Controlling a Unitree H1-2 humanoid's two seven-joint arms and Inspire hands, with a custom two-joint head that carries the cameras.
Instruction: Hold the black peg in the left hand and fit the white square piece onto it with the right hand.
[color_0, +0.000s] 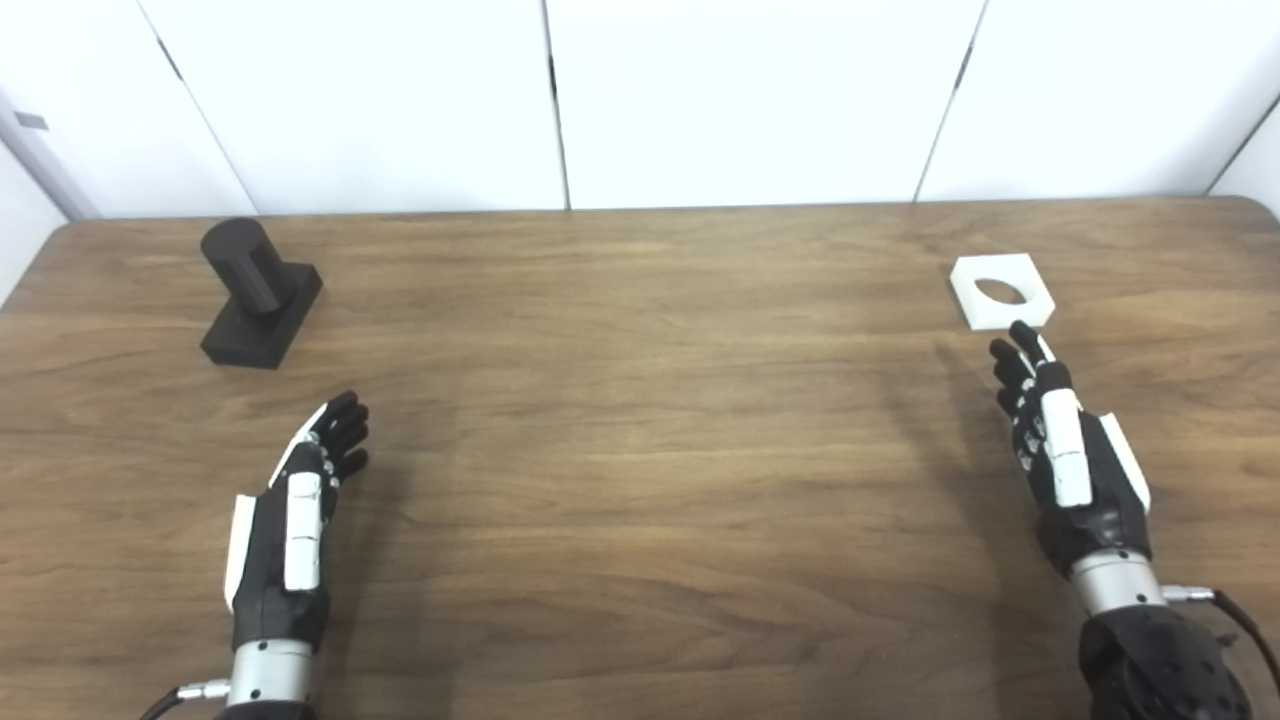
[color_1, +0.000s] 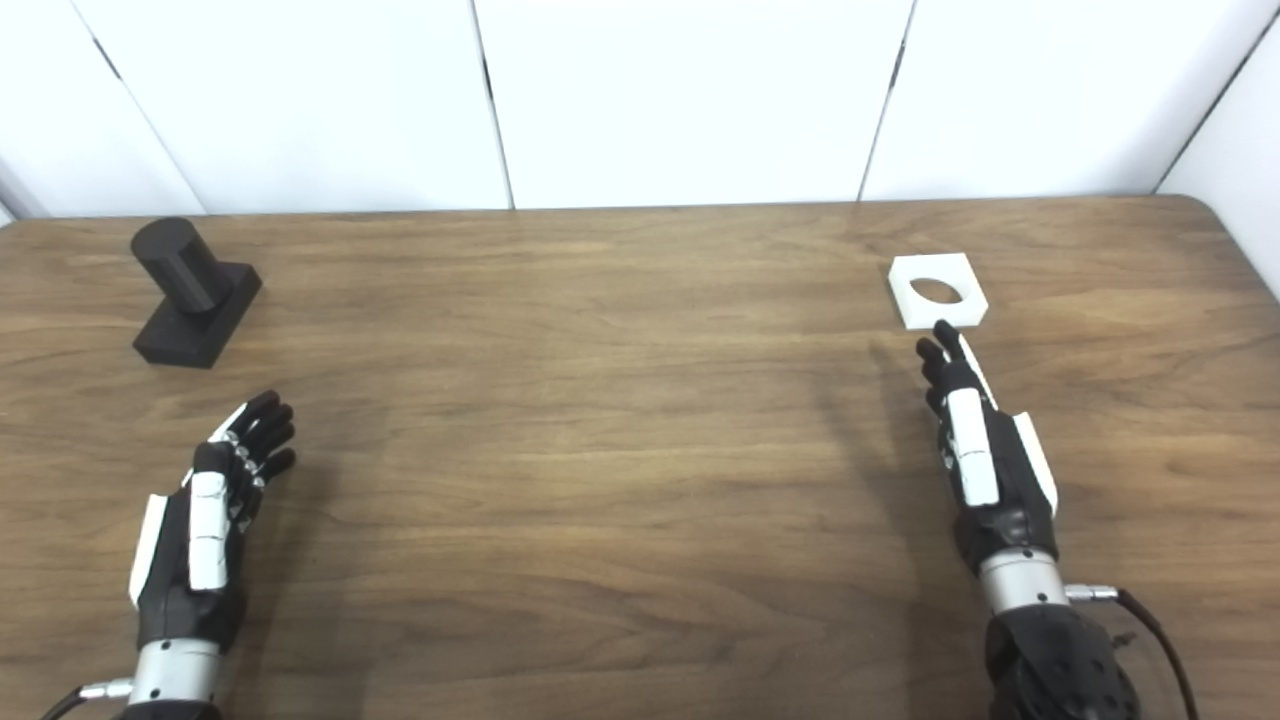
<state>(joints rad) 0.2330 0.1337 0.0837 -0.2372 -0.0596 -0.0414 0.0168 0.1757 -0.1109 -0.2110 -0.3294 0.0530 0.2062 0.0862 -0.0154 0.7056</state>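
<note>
Fingertips of the empty, spread right hand (color_0: 1065, 450) almost touch the white square piece (color_0: 1001, 290) lying just ahead; the open left hand (color_0: 300, 510) waits well short of the black peg (color_0: 258, 290).

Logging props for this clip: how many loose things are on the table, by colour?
Black: 1, the peg
White: 1, the square piece
Total: 2, both lying free on the table; neither open hand, left or right, holds anything.

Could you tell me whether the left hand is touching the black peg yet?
Apart. The left eye view shows a wide stretch of bare table between the left hand and the black peg; its fingers are spread and hold nothing.
</note>
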